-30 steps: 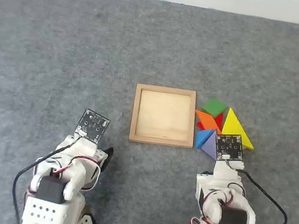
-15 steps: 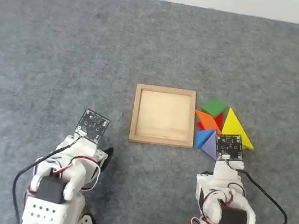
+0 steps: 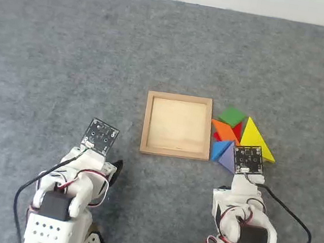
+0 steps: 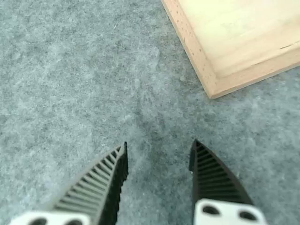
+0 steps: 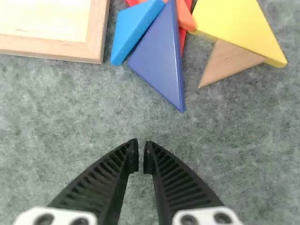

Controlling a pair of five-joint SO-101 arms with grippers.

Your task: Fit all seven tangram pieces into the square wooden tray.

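The square wooden tray (image 3: 177, 126) lies empty at the table's middle; its corner (image 4: 220, 56) shows in the left wrist view and its edge (image 5: 51, 47) in the right wrist view. A pile of tangram pieces sits just right of it: green (image 3: 232, 115), orange (image 3: 223, 130), yellow triangle (image 3: 254, 136), blue (image 3: 220, 148), purple (image 3: 227, 161). The right wrist view shows blue (image 5: 133, 26), purple (image 5: 159, 58), yellow (image 5: 236, 23) and a bare wood triangle (image 5: 225, 63). My right gripper (image 5: 140, 157) is shut, empty, just short of the purple tip. My left gripper (image 4: 158, 157) stands open over carpet, near the tray's near-left corner.
Grey carpet (image 3: 68, 51) covers the whole table, with wide free room to the left and behind the tray. Both arm bases (image 3: 65, 205) stand at the near edge. A black cable (image 3: 294, 222) loops beside the right arm.
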